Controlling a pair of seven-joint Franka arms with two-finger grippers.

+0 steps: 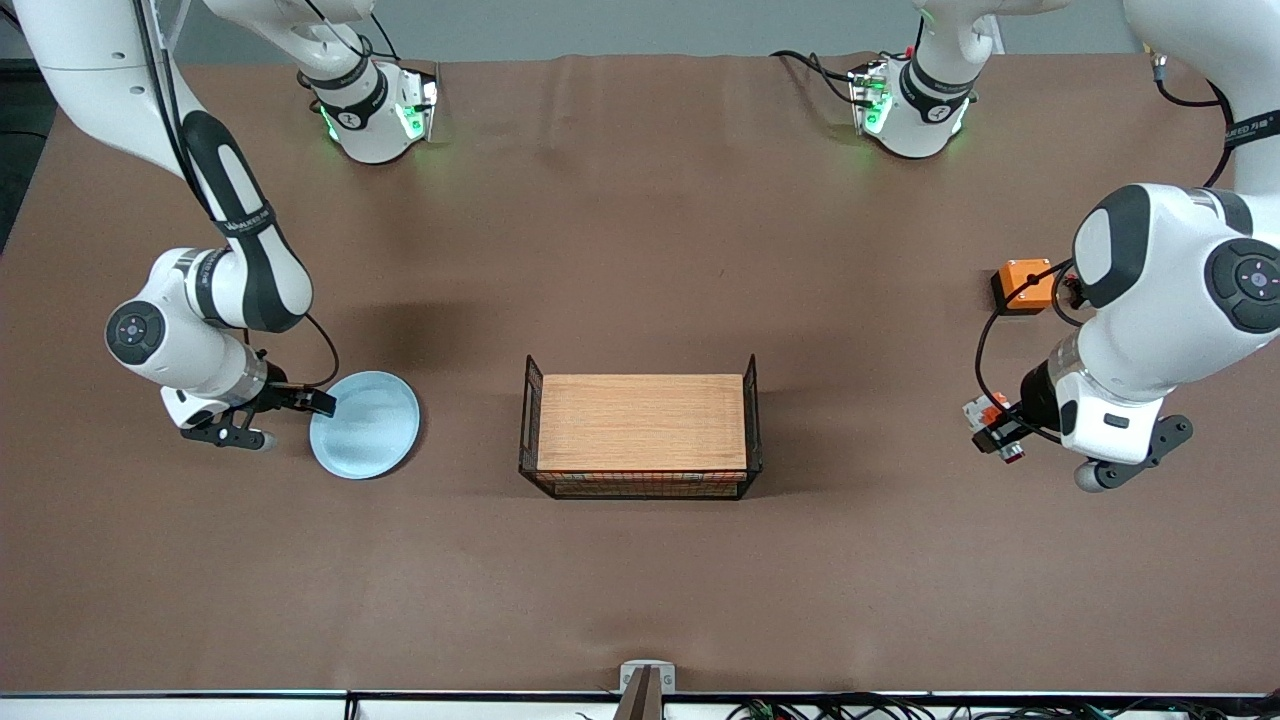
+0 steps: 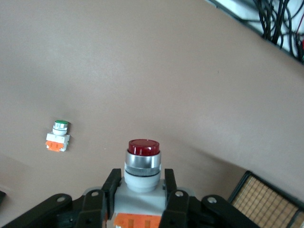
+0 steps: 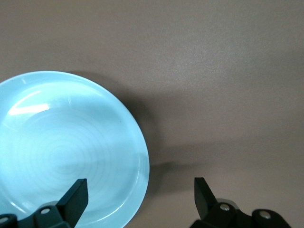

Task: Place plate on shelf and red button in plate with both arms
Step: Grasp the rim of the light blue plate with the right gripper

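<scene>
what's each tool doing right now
Left tool: shut on the red button.
Right tool: open, one finger over the plate rim.

The plate (image 3: 66, 152) runs off the right wrist view's edge; the left arm hides part of the orange box (image 1: 1022, 285).

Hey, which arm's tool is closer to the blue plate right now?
Right. The right tool stands open at the plate's rim, one finger over it. The left tool is at the left arm's end of the table, shut on the red button.
</scene>
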